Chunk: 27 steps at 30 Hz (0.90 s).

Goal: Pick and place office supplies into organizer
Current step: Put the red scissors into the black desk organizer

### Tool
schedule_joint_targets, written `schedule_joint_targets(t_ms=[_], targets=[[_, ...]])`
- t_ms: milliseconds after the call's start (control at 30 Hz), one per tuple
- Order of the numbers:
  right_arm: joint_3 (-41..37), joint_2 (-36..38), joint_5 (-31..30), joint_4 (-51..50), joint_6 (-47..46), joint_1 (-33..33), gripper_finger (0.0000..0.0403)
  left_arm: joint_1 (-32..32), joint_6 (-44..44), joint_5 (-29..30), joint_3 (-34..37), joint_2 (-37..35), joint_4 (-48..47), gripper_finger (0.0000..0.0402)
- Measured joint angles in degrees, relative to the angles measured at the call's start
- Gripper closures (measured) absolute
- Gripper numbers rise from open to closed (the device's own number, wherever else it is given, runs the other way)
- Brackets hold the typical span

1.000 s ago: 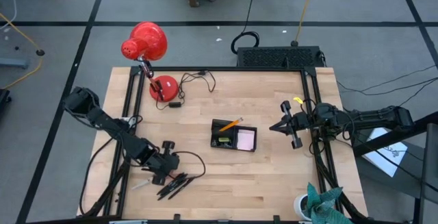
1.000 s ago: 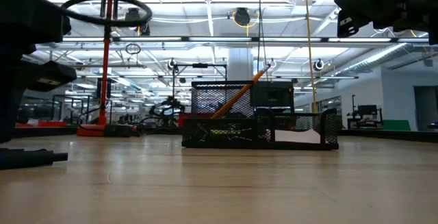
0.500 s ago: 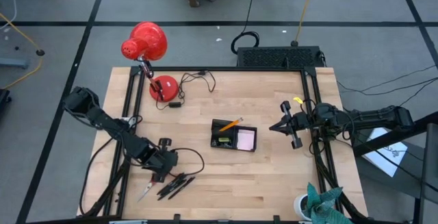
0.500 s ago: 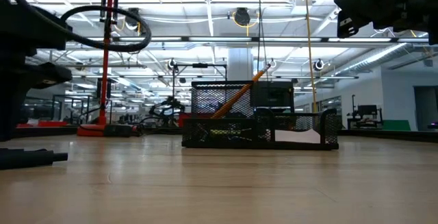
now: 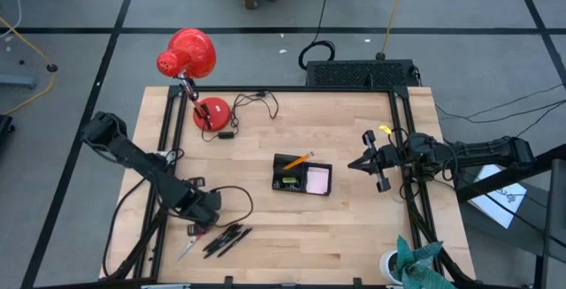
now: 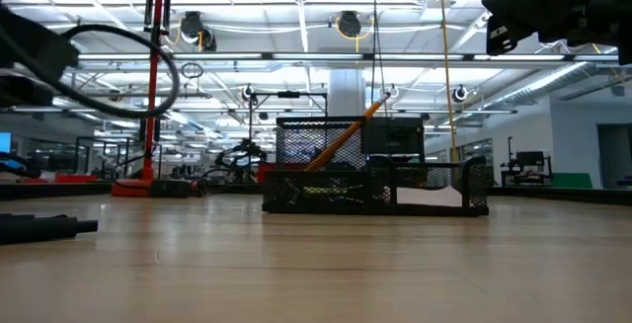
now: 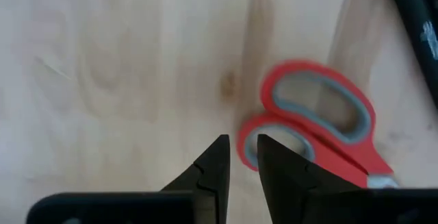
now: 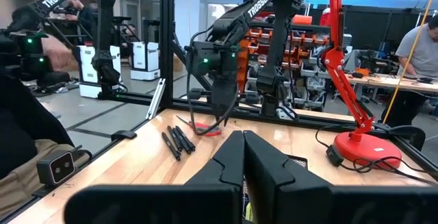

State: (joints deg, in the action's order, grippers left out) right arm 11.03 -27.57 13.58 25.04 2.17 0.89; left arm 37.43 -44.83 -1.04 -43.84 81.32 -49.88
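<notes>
At seven o'clock on your table, scissors [image 7: 316, 131] flat beside pens [image 5: 225, 238]; left gripper [image 7: 241, 157] over them, fingers narrowly parted, empty: widen, straddle handle, then carry to organizer [image 5: 302, 175].

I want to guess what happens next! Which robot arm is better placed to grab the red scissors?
The left arm, probably. Its tool hangs right over the red scissors, slightly open beside a handle loop. The right tool waits shut on the far side of the organizer, away from the scissors and black pens.
</notes>
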Motion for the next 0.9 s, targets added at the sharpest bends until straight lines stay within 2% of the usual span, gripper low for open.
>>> schedule_joint_targets(t_ms=[233, 367, 633, 800, 900], targets=[[0.00, -0.02, 0.00, 0.00, 0.00, 0.00, 0.0403, 2.63, -3.17, -0.14, 0.25, 0.00, 1.28, 0.0320], [0.00, -0.02, 0.00, 0.00, -0.01, 0.00, 0.0403, 3.82, -3.25, 2.22, 0.96, 0.02, 6.54, 0.0320], [0.00, -0.33, 0.00, 0.00, -0.02, 0.00, 0.0403, 5.42, -8.44, 2.23, 5.84, 0.07, 5.58, 0.0318], [0.00, -0.55, 0.00, 0.00, -0.02, 0.00, 0.0403, 5.58, -10.66, 0.67, 8.35, -0.15, 8.32, 0.0318], [0.00, -0.55, 0.00, 0.00, -0.02, 0.00, 0.0403, 6.14, -11.39, 1.86, 10.09, -0.37, 11.29, 0.0318]])
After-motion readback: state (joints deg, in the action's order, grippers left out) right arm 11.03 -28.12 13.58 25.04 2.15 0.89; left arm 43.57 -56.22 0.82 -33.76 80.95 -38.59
